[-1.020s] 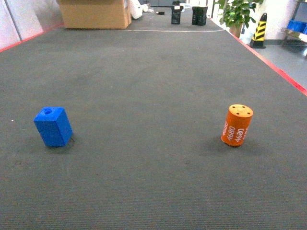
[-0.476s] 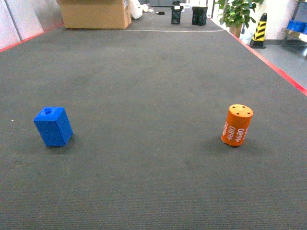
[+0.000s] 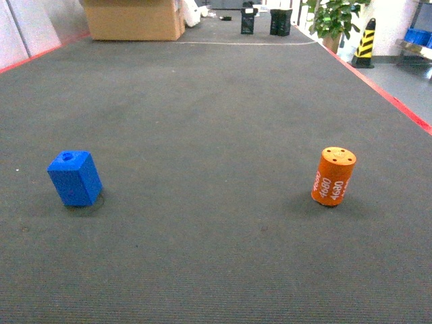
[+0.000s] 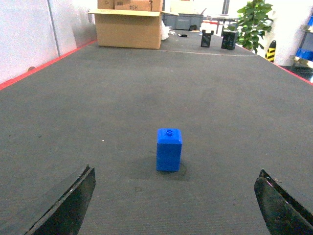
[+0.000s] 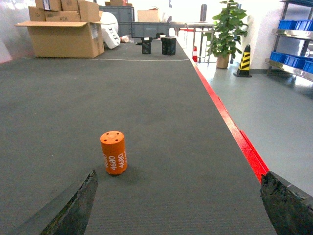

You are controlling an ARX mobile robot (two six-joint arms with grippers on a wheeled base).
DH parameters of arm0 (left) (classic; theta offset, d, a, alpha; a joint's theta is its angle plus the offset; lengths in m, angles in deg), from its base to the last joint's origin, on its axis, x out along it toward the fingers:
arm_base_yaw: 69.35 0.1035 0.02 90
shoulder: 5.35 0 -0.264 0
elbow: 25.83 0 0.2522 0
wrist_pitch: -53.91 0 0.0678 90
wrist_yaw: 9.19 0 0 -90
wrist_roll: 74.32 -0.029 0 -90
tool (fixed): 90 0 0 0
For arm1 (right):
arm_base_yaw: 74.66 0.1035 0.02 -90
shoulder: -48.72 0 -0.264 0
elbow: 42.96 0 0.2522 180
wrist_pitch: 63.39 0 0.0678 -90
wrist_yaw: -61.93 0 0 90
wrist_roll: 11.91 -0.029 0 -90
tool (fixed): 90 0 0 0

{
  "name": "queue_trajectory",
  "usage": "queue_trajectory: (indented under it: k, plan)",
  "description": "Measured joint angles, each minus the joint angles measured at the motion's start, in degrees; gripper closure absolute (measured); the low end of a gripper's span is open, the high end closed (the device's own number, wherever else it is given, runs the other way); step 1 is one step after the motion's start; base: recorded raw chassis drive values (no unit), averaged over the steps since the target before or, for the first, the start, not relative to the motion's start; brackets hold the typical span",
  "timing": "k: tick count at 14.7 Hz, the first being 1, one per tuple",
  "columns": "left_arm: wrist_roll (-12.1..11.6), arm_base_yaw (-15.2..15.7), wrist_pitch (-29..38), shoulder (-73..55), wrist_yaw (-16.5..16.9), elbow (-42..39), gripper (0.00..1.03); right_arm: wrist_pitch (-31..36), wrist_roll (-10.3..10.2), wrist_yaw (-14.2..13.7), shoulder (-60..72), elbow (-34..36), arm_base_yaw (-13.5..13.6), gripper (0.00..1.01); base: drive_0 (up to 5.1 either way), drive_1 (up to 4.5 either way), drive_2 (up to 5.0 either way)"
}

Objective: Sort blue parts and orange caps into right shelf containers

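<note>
Nothing is seen to have moved. Blue part (image 3: 74, 177) at left and orange cap (image 3: 333, 176) at right are stood well apart on the carpeted floor (image 3: 216, 121), each framed ahead of one spread-open hand (image 4: 171, 205), likely for separate pickups.

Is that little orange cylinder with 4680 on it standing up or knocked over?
Standing upright. The small orange cylinder with 4680 on it rests on its flat base on the dark carpet, holed top facing up.

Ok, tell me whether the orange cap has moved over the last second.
No. The orange cap stands upright at the same spot on the dark mat.
</note>
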Motion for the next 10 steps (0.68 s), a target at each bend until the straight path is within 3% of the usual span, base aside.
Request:
queue_trajectory:
  k: [10]
  plan:
    - [0.0, 0.0, 0.0, 0.0, 0.0, 0.0, 0.05, 0.0, 0.0, -0.02, 0.0, 0.0, 0.0, 0.03, 0.0, 0.0, 0.0]
